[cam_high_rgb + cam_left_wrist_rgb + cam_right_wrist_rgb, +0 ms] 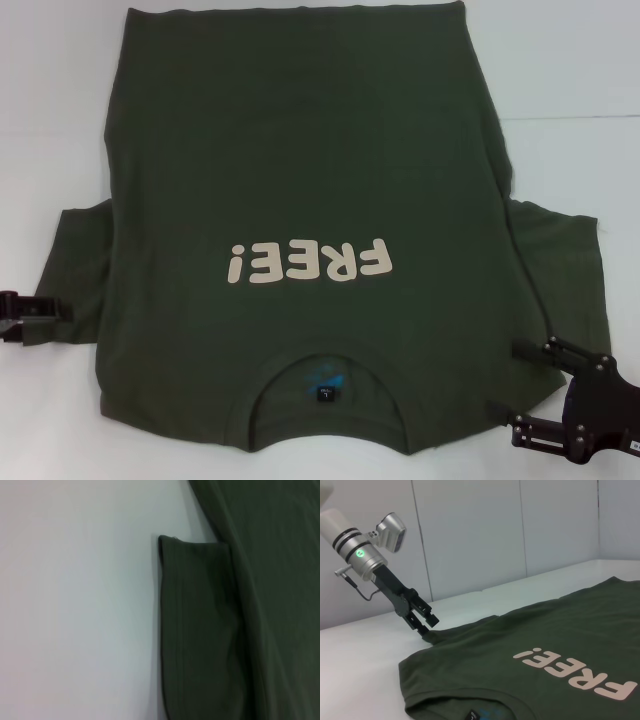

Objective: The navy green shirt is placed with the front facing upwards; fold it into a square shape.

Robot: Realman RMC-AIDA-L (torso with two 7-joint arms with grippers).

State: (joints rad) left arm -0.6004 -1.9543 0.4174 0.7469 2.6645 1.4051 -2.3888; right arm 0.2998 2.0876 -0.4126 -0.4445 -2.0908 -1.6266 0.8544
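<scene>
A: Where's the shirt (pixel 300 190)?
B: Flat on the white table (pixel 600 80), front up. Collar (pixel 330 385) toward the robot, hem at the far edge, so the long axis runs straight away from it. "FREE!" (pixel 308 263) reads upside down from the head view.
A: Left gripper (pixel 45 310)?
B: At the left sleeve (pixel 75 270) edge, fingers open; the right wrist view shows it.
A: Right gripper (pixel 512 385)?
B: Beside the right shoulder, near the right sleeve (pixel 560 270). Fingers spread, holding nothing.
</scene>
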